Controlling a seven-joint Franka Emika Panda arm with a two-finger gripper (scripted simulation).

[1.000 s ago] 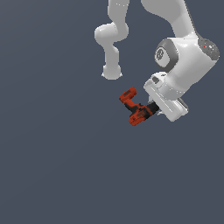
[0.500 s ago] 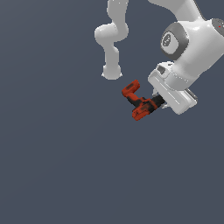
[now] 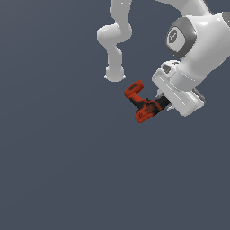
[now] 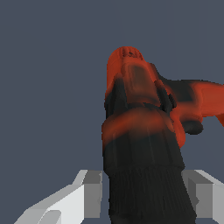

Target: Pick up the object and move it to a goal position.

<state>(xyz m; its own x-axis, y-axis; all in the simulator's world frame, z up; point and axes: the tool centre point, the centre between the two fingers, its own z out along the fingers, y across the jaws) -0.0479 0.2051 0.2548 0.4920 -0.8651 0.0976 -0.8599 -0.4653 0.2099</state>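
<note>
The object, a small red-orange and black power drill (image 3: pixel 141 105), hangs in the air in my white gripper (image 3: pixel 161 103), right of centre in the exterior view. The gripper is shut on the drill's black end, and the red body sticks out toward the exterior view's left. In the wrist view the drill (image 4: pixel 142 131) fills the middle, and one grey fingertip pad (image 4: pixel 92 192) shows on each side of its black ribbed part.
The white arm's base (image 3: pixel 114 73) stands behind the drill in the exterior view, with the arm links arching over the top. A plain dark grey floor (image 3: pixel 67 170) lies below.
The gripper has carried the drill upward and a little to the exterior view's right over the last second. The hold on the drill is unchanged.
</note>
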